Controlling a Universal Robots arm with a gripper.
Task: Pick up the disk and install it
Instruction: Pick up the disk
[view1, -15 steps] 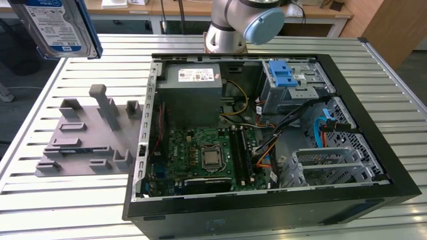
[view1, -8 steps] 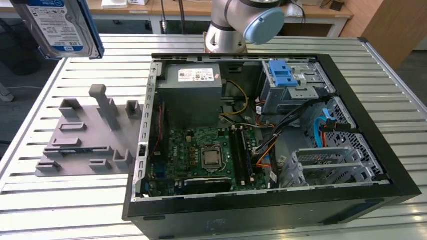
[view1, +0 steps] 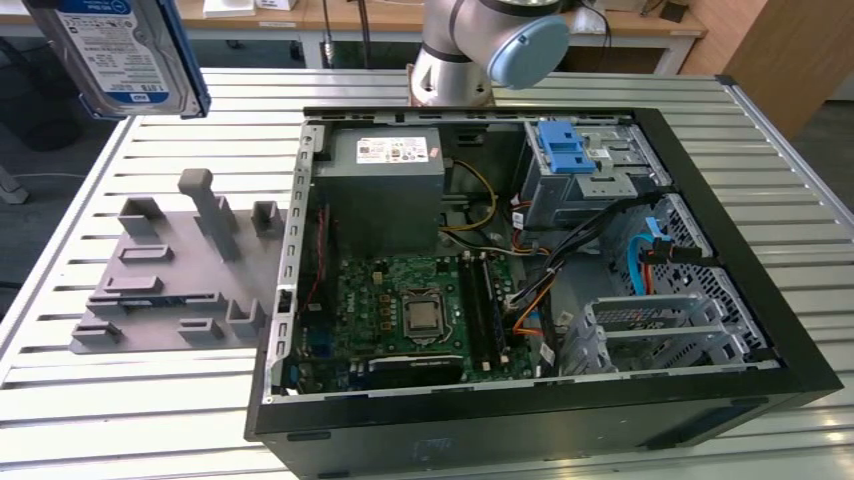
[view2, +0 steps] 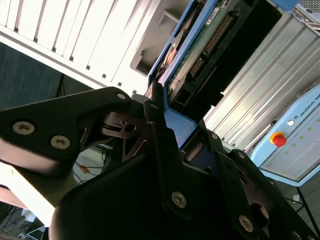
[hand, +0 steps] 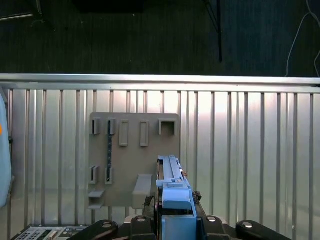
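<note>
The disk (view1: 114, 50), silver-grey with a blue-and-white label and blue rails, hangs high in the air at the exterior view's upper left, above the table's far corner. In the second wrist view my gripper (view2: 165, 117) is shut on the disk (view2: 200, 55), its black fingers (view2: 155, 107) clamping the blue rail end, with the green circuit board and connector facing out. The first wrist view looks edge-on along the disk (hand: 172, 192), which stands out from the gripper (hand: 172, 222) over the grey fixture plate (hand: 132, 155).
An open black computer case (view1: 747, 260) lies on the slatted metal table (view1: 134, 420), with motherboard, power supply and a drive cage under a blue latch bracket (view1: 567, 150). The grey fixture plate (view1: 174, 270) lies beside it. The arm's base (view1: 461, 50) stands behind the case.
</note>
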